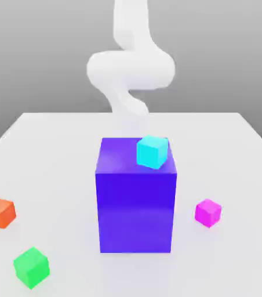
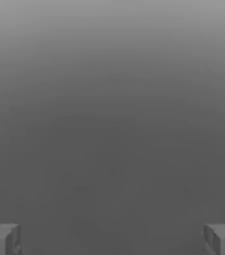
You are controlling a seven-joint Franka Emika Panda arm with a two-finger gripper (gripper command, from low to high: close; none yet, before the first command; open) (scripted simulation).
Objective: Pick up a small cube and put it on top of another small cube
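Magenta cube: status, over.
Hand open, empty. Magenta cube on the table, unstacked. Big purple-blue block stands beside it, cyan cube on top.

Exterior view facing arm, looking down across table point(image 1: 58, 156)
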